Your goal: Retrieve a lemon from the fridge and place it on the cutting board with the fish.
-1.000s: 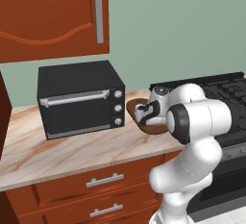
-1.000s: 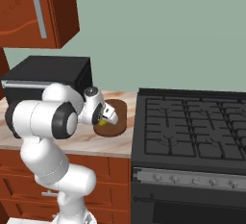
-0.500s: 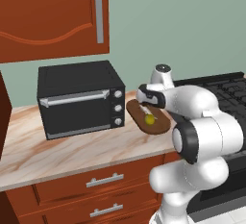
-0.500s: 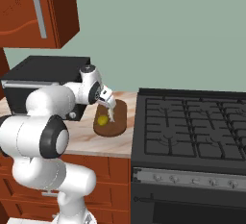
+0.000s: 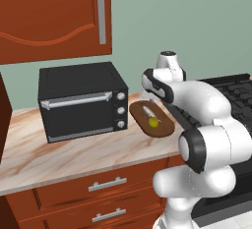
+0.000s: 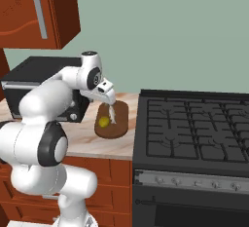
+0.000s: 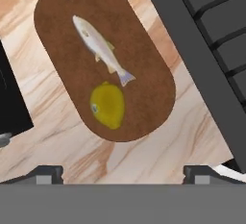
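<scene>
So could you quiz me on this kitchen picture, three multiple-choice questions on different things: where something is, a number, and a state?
1. Where does the lemon lie?
A. on the stove
B. on the cutting board, by the tail of the fish
C. on top of the toaster oven

2. How many round knobs does the toaster oven have on its front?
A. one
B. three
C. five

3. How does the gripper stand?
A. open, holding nothing
B. shut on the lemon
C. shut on the fish

Answers:
1 B, the hand view shows lemon and fish together on the brown board.
2 B, three knobs sit in a column at the oven's right side.
3 A, the fingertips stand wide apart, clear of the lemon.
</scene>
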### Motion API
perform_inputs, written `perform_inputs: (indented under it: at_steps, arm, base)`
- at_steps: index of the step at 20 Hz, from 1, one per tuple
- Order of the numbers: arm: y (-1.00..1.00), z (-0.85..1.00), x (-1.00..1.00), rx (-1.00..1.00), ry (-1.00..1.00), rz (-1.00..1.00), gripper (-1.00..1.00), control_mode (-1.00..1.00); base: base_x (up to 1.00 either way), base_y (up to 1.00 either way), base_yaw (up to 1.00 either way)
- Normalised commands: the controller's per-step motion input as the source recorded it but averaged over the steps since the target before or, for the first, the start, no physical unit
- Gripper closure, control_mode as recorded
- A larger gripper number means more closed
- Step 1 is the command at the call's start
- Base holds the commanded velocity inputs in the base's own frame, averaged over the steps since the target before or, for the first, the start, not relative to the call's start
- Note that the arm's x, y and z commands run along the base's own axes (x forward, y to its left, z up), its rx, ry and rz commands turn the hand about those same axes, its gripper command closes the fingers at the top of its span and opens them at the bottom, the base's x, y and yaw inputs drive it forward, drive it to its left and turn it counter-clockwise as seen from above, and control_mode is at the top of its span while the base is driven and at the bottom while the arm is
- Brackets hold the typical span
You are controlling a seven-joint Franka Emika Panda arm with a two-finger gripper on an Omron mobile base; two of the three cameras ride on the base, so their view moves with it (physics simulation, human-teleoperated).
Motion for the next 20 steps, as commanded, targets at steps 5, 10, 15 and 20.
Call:
perform_inputs:
  at_steps: [5,10,15,20]
  arm:
    - [0.09,0.00,-0.95,0.00,0.09,0.00,-1.00,-1.00]
    - [0.01,0.00,-1.00,0.00,-0.03,0.00,-1.00,-1.00]
    - [0.00,0.00,-0.99,0.00,-0.21,0.01,-1.00,-1.00]
    - [0.00,0.06,-0.57,-0.02,-0.25,0.04,-1.00,-1.00]
  base:
    - [0.00,0.00,0.00]
    - [0.00,0.00,0.00]
    - [0.00,0.00,0.00]
    - [0.00,0.00,0.00]
